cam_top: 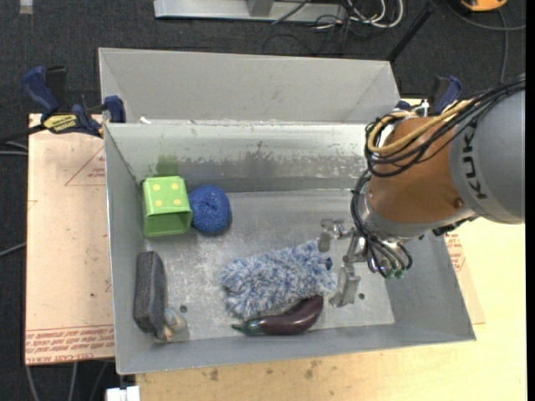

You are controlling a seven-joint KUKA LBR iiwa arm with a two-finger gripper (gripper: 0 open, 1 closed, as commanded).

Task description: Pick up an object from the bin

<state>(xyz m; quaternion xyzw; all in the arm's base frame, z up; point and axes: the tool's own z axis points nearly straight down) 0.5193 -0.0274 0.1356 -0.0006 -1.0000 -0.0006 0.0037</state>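
Observation:
My gripper (343, 267) hangs over the right part of the bin floor, its metal fingers spread apart with nothing between them. Just to its left lies a fluffy blue-and-white cloth mop head (276, 276). A dark purple toy eggplant (284, 320) rests below the cloth, near the lower finger.
A green dice-like cube (165, 205) and a blue scrubby ball (210, 210) sit at the back left. A dark grey brush (150, 292) lies along the left wall. The orange-covered arm reaches in from the right, above the bin's right side.

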